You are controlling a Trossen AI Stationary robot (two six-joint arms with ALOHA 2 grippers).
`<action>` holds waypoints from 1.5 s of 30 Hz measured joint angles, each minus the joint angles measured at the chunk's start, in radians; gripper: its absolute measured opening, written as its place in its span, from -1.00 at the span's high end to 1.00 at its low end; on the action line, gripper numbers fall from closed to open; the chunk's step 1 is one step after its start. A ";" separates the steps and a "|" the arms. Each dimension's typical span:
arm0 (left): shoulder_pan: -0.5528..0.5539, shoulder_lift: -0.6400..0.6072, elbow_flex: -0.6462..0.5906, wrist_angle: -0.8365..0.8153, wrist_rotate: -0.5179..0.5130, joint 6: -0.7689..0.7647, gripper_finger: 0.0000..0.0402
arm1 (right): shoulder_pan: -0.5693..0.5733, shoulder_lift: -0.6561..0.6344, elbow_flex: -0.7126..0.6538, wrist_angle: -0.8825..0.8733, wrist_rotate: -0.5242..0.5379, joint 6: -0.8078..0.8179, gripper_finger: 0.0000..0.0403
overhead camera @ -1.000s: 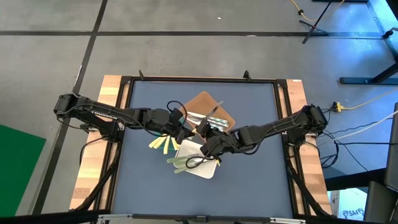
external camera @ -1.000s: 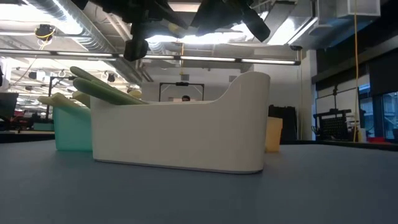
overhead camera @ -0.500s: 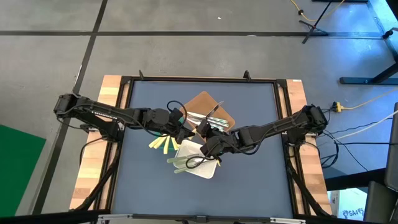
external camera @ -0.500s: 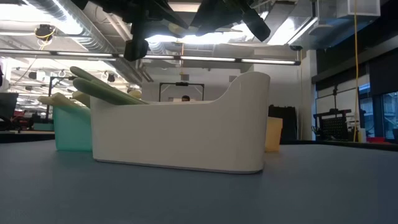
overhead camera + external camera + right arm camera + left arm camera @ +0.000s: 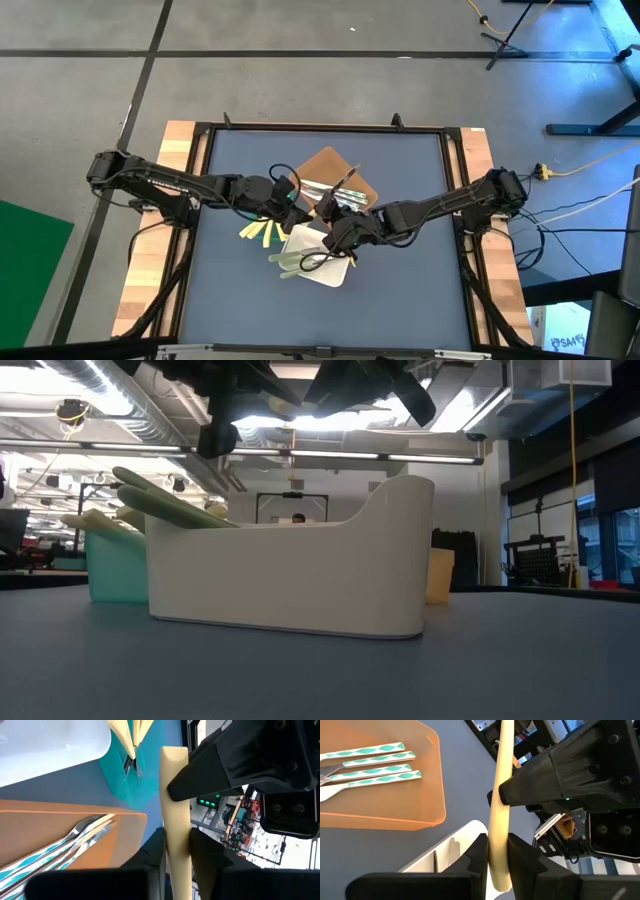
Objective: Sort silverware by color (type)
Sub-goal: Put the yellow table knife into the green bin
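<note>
Both grippers meet over the middle of the table, and each wrist camera shows what the overhead one cannot: a pale yellow utensil handle (image 5: 499, 815) pinched between the left gripper (image 5: 497, 851)'s two dark fingers, and a like pale yellow handle (image 5: 176, 820) clamped between the right gripper (image 5: 176, 845)'s fingers. Each wrist view also has the other arm's dark housing closing on the far end of the handle, so it may be one piece shared between them; I cannot tell for sure.

From above, the left gripper (image 5: 293, 208) and right gripper (image 5: 330, 222) sit nearly touching, just over the near edge of the brown tray (image 5: 335, 164), with the white tray (image 5: 330, 272) right beneath them.

Beside the left gripper, its wrist camera picks out silverware with teal-patterned handles (image 5: 370, 762) lying side by side in the brown tray. The right wrist view adds pale yellow pieces (image 5: 131, 732) standing in the green tray (image 5: 120, 767).

The high view shows yellow handles (image 5: 255, 231) fanned out on the left gripper's side and pale green handles (image 5: 285, 262) poking from the white tray.

The table-level camera sees those green handles (image 5: 160, 500) sticking up over the white tray's wall, with the green tray behind it.
</note>
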 joint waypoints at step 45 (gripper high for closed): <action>0.110 -0.157 0.004 -0.297 0.040 -0.046 0.77 | 0.122 -0.250 0.000 -0.135 0.229 0.064 0.04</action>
